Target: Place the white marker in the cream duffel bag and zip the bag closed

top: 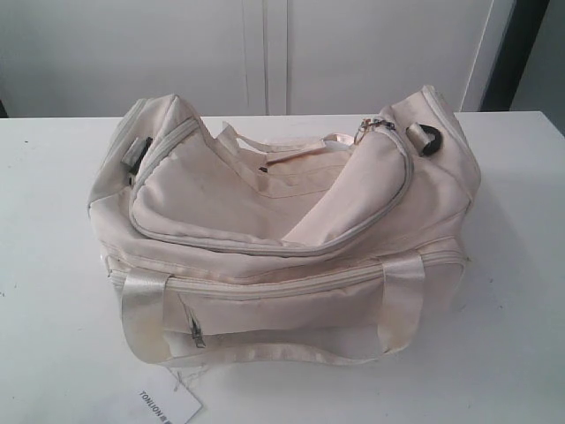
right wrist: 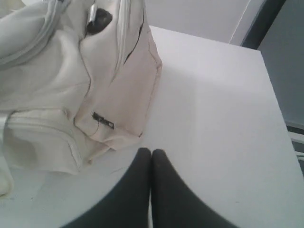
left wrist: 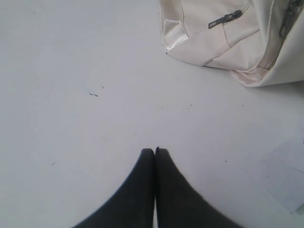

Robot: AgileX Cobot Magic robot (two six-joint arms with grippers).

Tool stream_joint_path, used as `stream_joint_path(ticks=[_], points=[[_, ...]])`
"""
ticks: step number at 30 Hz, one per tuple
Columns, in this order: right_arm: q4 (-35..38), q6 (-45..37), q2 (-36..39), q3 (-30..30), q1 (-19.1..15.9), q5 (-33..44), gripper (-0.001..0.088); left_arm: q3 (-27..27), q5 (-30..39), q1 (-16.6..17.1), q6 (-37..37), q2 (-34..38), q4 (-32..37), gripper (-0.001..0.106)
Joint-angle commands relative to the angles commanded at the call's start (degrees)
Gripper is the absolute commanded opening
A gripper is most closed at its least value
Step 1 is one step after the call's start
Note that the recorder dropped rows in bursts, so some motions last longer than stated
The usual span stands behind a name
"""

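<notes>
The cream duffel bag [top: 282, 238] sits in the middle of the white table [top: 53, 265], its curved top zipper run round the flap and the gold round pull [top: 365, 126] at the far right end. A front zip pocket pull [top: 196, 336] hangs near the left strap. The white marker is out of view in every frame. My left gripper [left wrist: 155, 150] is shut and empty over bare table, a corner of the bag [left wrist: 223, 38] beyond it. My right gripper [right wrist: 151, 151] is shut and empty beside the bag's end [right wrist: 95, 95]. Neither gripper shows in the exterior view.
A flat white paper tag with black print [top: 169, 405] lies at the table's front edge below the bag. A black strap buckle [top: 427, 139] sits on the bag's right end. White cabinet doors [top: 265, 53] stand behind the table, whose right edge [right wrist: 275, 109] runs close.
</notes>
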Motion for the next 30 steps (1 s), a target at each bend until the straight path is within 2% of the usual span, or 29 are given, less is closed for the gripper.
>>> stream_joint_path(ticks=[12, 16, 20, 24, 30], points=[[0.2, 0.0, -0.5, 0.6, 0.0, 1.0, 0.0, 0.0, 0.0, 0.0, 0.0, 0.0, 0.0, 0.0], [0.2, 0.5, -3.3, 0.6, 0.0, 1.1, 0.0, 0.0, 0.0, 0.0, 0.0, 0.0, 0.0, 0.0], [-0.2, 7.2, -7.3, 0.6, 0.0, 1.1, 0.0, 0.0, 0.0, 0.0, 0.0, 0.0, 0.0, 0.0], [-0.2, 10.4, -11.2, 0.6, 0.0, 2.1, 0.0, 0.0, 0.0, 0.0, 0.0, 0.0, 0.0, 0.0], [-0.4, 10.6, -15.0, 0.6, 0.0, 2.6, 0.0, 0.0, 0.0, 0.0, 0.0, 0.0, 0.0, 0.0]])
